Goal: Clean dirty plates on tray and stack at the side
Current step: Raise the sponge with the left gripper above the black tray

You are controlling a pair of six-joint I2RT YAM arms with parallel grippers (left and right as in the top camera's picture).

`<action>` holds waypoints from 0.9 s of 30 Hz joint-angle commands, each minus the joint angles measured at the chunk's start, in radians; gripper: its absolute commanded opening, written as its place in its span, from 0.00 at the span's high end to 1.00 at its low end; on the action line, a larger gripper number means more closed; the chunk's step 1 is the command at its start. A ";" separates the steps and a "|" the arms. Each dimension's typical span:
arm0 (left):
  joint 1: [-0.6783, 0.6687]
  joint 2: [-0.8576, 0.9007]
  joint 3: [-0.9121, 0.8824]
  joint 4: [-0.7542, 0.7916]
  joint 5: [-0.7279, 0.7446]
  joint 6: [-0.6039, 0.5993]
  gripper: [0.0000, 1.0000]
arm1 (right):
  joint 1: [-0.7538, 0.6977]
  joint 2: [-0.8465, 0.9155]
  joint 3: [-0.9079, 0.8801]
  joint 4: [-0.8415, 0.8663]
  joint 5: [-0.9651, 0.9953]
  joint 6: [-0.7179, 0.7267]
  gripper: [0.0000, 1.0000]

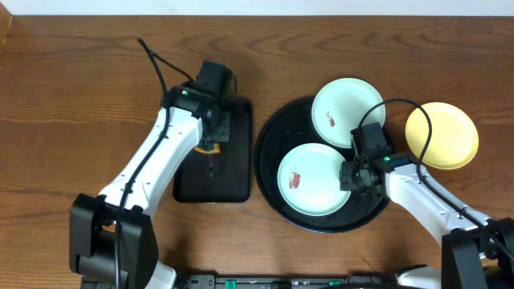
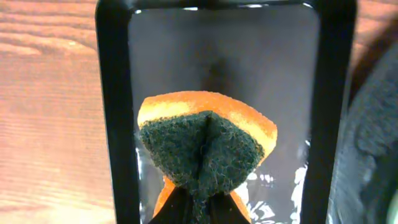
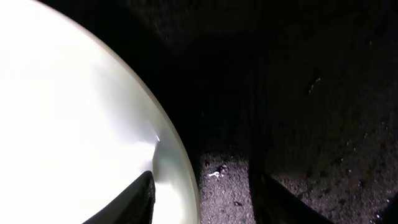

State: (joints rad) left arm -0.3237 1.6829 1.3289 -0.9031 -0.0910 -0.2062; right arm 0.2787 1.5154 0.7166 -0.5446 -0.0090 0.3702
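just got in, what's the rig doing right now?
Left gripper holds an orange-and-green sponge pinched over the small rectangular tray. Right gripper sits at the right edge of the nearer mint plate, fingers either side of its rim; whether it has clamped is unclear. That plate and the farther mint plate lie on the round black tray, each with a red-brown smear. The yellow plate lies on the table beside the tray, no smear visible.
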 commanded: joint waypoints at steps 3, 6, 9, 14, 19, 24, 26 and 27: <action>0.004 -0.018 0.035 -0.001 0.028 0.048 0.93 | -0.003 0.005 -0.010 0.016 0.005 -0.013 0.55; 0.010 -0.018 0.035 -0.014 0.067 0.048 0.93 | -0.003 0.005 -0.010 0.018 0.005 -0.013 0.64; 0.009 -0.017 0.033 -0.020 0.077 0.045 0.92 | -0.003 0.005 -0.010 0.014 0.000 -0.012 0.80; 0.009 -0.017 0.033 -0.027 0.085 0.036 0.93 | -0.002 0.005 -0.010 0.011 -0.010 -0.012 0.89; 0.008 -0.016 0.030 -0.017 0.074 0.041 0.93 | -0.002 0.005 -0.010 0.019 0.012 -0.012 0.99; 0.008 -0.016 0.030 0.023 0.038 0.037 0.93 | -0.002 0.005 -0.010 0.026 0.012 -0.013 0.99; 0.008 -0.016 0.030 0.031 0.038 0.031 0.93 | -0.002 0.005 -0.010 0.034 0.012 -0.014 0.99; 0.008 -0.016 0.030 0.037 0.038 0.026 0.92 | -0.002 0.005 -0.010 0.039 0.012 -0.021 0.99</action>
State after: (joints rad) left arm -0.3214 1.6794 1.3388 -0.8742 -0.0326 -0.1791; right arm 0.2787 1.5154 0.7166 -0.5259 -0.0212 0.3553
